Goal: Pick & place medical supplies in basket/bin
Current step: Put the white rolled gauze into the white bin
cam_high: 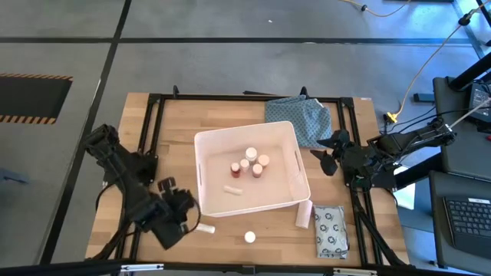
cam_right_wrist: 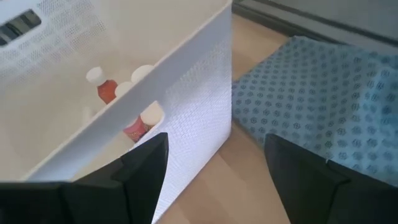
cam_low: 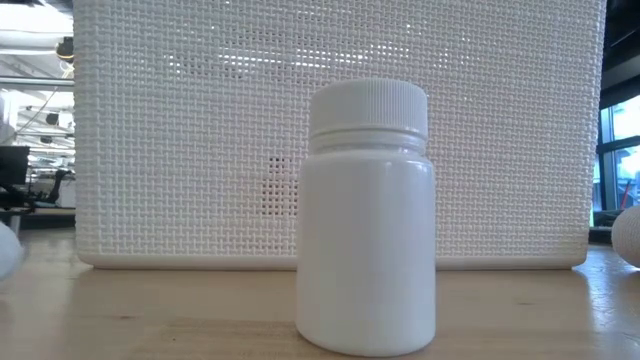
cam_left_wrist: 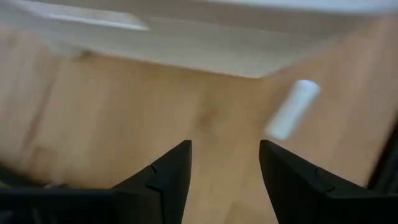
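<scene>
Fingers of the left gripper (cam_high: 186,225) are open, empty, at the tub's (cam_high: 285,203) seven o'clock. A white tube (cam_high: 205,228) lies just beside them and might roll away if bumped. Right gripper (cam_high: 325,152) waits open at three o'clock

We see the white tub (cam_high: 285,132) mid-table holding several small bottles (cam_high: 251,153), one red (cam_high: 235,167), and a short tube (cam_high: 232,188). Near the table's front edge lie a tube (cam_high: 205,228), an upright white bottle (cam_high: 249,238), another tube (cam_high: 303,215) and the ring-printed packet (cam_high: 331,230).
</scene>
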